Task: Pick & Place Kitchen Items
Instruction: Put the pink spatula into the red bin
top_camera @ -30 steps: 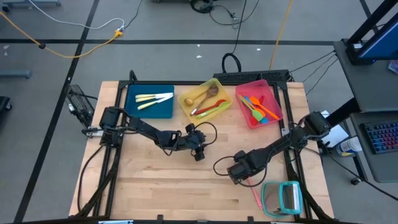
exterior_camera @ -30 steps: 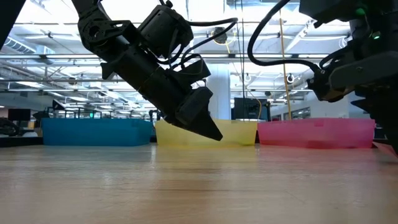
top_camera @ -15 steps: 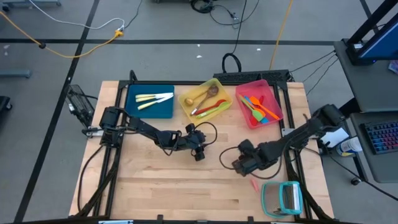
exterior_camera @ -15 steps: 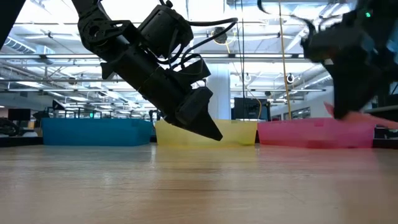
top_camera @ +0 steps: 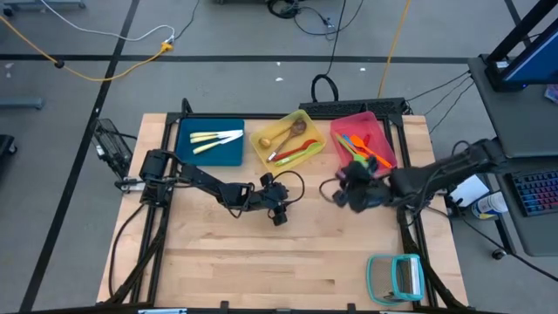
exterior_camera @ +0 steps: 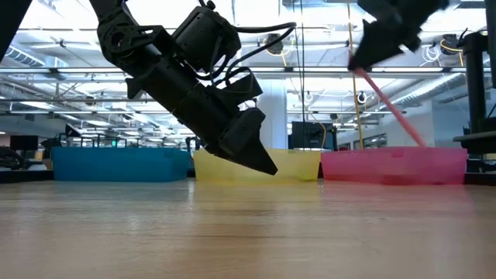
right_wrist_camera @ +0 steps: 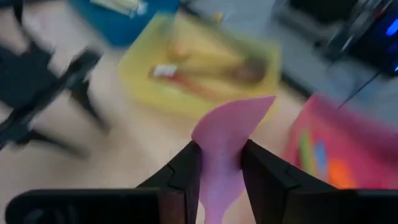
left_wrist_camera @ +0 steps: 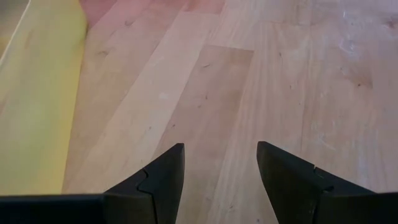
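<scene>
Since the earlier frame the right arm has swung from the near right part of the wooden table (top_camera: 218, 262), beside the square teal-framed rack (top_camera: 395, 277), up to the near edge of the pink rectangular tray (top_camera: 384, 131). The left arm has not shifted.

Right gripper (top_camera: 342, 194): fingers clamped on a pink silicone spatula (right_wrist_camera: 222, 146), blade end poking out ahead of the fingertips in the wrist view. Low view shows its thin pink handle (exterior_camera: 391, 108) slanting down toward the pink tray, held well above the tabletop.

Left gripper (top_camera: 277, 215): mid-table, just in front of the yellow rectangular tray (top_camera: 264, 159), fingers (left_wrist_camera: 163, 177) spread apart with only bare wood between them. Tips low over the table, not touching in the low view.

Trays along the far edge:
- blue rectangular tray (top_camera: 231, 157): pale-handled cutlery (top_camera: 214, 139).
- yellow tray: brown wooden spoons (top_camera: 288, 133), plus red and green utensils (top_camera: 295, 154).
- pink tray: orange, blue and green silicone utensils (top_camera: 364, 153).
</scene>
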Controlling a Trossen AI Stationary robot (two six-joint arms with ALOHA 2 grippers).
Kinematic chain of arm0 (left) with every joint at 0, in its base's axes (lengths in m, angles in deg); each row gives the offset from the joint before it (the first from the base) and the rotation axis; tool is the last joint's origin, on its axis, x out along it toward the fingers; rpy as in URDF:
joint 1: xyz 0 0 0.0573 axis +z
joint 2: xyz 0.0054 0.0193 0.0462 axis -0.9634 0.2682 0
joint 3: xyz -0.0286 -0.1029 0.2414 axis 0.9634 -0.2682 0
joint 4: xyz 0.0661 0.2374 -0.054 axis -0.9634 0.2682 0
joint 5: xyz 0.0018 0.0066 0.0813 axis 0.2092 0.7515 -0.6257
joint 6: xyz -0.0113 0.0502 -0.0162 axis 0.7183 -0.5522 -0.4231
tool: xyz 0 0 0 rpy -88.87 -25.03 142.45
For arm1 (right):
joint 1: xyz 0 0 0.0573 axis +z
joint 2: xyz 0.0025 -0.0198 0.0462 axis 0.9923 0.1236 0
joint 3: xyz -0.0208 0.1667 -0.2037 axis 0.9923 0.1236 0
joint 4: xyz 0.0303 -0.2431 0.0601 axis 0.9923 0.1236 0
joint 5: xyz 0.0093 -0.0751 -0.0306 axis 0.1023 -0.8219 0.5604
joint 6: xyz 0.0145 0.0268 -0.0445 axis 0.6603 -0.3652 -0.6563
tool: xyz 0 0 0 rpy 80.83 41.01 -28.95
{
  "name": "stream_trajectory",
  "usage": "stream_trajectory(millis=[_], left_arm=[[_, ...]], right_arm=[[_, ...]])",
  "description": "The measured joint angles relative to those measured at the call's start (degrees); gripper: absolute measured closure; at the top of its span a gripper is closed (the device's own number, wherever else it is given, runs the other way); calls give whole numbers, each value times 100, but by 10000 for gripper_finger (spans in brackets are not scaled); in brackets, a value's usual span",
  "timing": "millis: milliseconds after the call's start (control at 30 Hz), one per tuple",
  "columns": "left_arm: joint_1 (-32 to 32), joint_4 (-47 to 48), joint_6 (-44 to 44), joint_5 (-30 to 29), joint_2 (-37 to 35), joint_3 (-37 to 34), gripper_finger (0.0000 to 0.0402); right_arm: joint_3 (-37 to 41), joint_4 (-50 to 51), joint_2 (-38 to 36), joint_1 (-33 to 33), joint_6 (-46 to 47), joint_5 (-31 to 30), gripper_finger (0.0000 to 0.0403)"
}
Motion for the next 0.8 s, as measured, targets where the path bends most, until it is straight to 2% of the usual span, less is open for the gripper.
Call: stream_trajectory(millis=[200,267,333,433,567,700,800], left_arm=[[5,-9,-2,0,0,0,195],[15,-11,-2,0,0,0,195],[25,-17,-3,0,0,0,195],[56,-17,-2,-1,0,0,195],[92,-17,-4,-2,0,0,195],[99,-16,-4,-2,0,-1,195],[76,-4,-4,-2,1,0,195]], right_arm=[[-6,-563,-722,-806,-2129,-1146,310],[-9,-611,-888,-1170,-2578,-1488,310],[-9,-548,-1002,-1580,-2703,-1583,310],[44,-424,-1084,-2265,-2637,-1298,310],[473,-501,-1086,-3125,-2641,-505,308],[1255,-1188,-1069,-3706,-2898,-279,300],[1759,-1807,-1071,-4015,-3247,371,285]])
